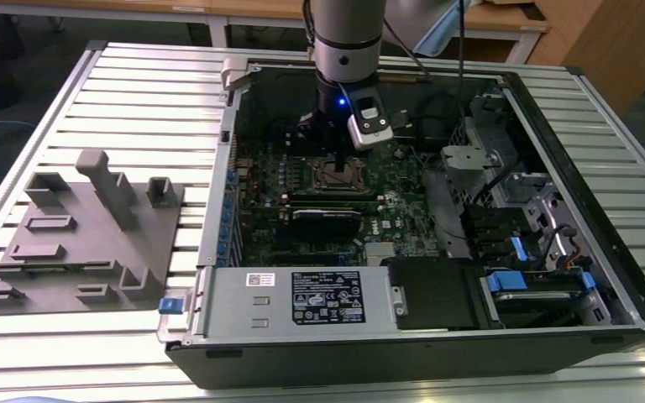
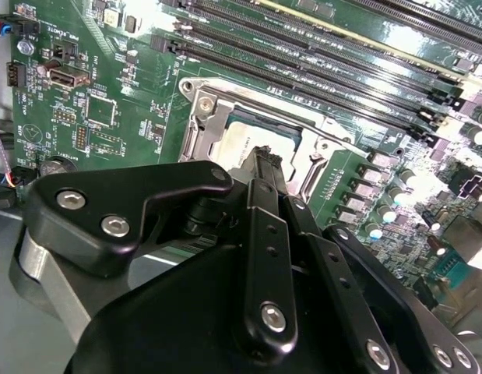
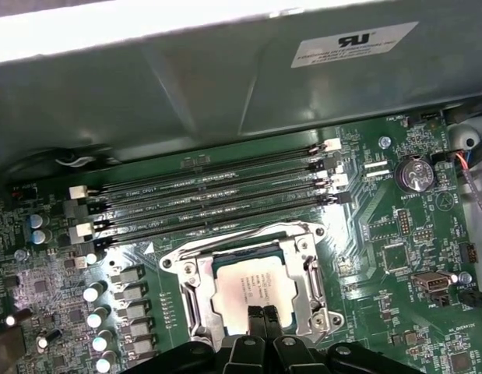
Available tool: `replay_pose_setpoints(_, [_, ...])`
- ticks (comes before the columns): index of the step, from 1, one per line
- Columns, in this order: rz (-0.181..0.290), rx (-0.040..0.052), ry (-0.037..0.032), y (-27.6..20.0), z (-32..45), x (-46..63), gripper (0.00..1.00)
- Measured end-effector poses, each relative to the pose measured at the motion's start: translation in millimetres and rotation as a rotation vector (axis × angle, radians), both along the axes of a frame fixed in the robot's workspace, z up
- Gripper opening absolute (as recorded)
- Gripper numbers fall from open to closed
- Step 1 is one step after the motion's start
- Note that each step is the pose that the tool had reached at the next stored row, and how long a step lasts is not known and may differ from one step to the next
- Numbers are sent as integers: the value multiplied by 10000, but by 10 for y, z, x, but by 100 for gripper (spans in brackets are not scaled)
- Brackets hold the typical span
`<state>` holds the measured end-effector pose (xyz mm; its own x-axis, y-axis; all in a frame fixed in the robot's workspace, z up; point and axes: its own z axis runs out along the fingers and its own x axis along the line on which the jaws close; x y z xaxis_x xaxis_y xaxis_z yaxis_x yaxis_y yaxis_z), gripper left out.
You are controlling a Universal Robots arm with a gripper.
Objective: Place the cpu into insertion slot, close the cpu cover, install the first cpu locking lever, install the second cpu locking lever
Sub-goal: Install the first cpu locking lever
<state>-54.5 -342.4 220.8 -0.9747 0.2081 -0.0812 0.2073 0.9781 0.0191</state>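
Observation:
The cpu [image 3: 242, 282], a flat silvery square, lies in the insertion slot [image 1: 339, 176] on the green motherboard [image 1: 289, 193]. The cpu cover [image 3: 309, 269], a silver frame with a window, lies down around the chip. In the second wrist view the cpu [image 2: 242, 144] and cover [image 2: 203, 117] show past the black gripper body. My gripper [image 3: 262, 313] is shut, its two black fingers pressed together with their tips at the socket's near edge, over the chip's rim. It stands straight above the socket in the exterior view [image 1: 338, 159]. How the locking levers stand I cannot make out.
Long black memory slots [image 3: 209, 195] run just beyond the socket, then the grey case wall [image 3: 225, 78]. Capacitors [image 3: 100, 312] stand beside the socket. The open case holds a power supply [image 1: 300, 298] and drive bays [image 1: 524, 252]. A grey fixture block [image 1: 87, 227] sits at the exterior view's left.

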Motion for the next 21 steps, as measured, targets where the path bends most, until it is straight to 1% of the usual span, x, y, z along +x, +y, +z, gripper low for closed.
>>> replay_pose_setpoints(21, [0, 0, 162, 0, 0, 0, 11])
